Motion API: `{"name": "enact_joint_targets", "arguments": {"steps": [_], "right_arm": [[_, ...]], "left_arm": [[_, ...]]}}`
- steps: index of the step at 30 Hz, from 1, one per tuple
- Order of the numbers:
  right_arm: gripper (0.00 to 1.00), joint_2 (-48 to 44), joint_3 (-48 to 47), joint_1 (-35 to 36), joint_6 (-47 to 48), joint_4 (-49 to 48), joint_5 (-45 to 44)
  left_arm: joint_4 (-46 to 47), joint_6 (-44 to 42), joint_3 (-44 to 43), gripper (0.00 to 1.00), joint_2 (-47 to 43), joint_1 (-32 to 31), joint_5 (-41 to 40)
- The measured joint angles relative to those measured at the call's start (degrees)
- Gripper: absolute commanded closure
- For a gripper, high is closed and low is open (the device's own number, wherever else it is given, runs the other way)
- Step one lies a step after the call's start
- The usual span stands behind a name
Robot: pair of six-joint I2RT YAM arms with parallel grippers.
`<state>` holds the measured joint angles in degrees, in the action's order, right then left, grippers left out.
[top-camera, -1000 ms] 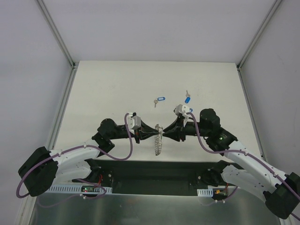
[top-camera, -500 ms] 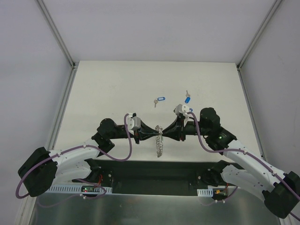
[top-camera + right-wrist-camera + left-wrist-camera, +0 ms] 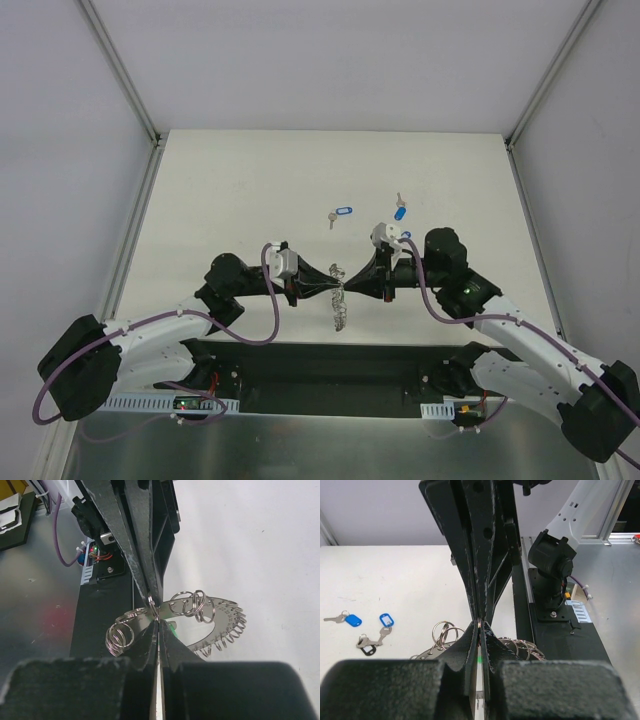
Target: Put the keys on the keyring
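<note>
Desk: Spanning the near edge of the white bench [image 3: 250, 180], the left arm [image 3: 170, 330] and right arm [image 3: 530, 340] reach inward until their tips meet. What sits between them?

Photographer: The keyring [image 3: 340, 305], a broad grey band fringed with small wire loops. It stands edge-on to the overhead camera, at the meeting point and running back toward the arms' bases.

Desk: And the fingers?

Photographer: The left fingers [image 3: 471, 652] are pressed together with no gap showing, pinching the ring's rim. The right fingers [image 3: 167, 645] are clamped just as flat on the same stretch of rim from the opposite side, nose to nose with the left pair.

Desk: The keys?

Photographer: Four lie loose on the bench beyond the arms. A blue-tagged key [image 3: 343, 213] lies by itself, a second key [image 3: 400, 211] is to its right, and two more sit just beside the right wrist, partly hidden. None touches the ring.
</note>
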<state>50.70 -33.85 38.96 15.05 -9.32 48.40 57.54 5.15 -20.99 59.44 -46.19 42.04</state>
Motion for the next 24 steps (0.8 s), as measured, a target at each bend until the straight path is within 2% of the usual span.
{"name": "enact_joint_targets", "arguments": {"steps": [9, 18, 24], "right_arm": [[0.99, 4.5, -0.1, -0.1, -2.4, -3.9, 3.4], [0.99, 4.6, -0.2, -0.2, -4.2, -4.9, 3.6], [0.99, 3.4, -1.4, -0.2, -1.5, 0.3, 1.5]], "left_arm": [[2.3, -0.1, 0.3, 1.00, -0.2, 0.0, 1.4], [10.9, 0.5, 1.4, 1.00, 3.6, 0.0, 2.0], [10.6, -0.2, 2.5, 0.84, 2.9, 0.0, 0.8]]}}
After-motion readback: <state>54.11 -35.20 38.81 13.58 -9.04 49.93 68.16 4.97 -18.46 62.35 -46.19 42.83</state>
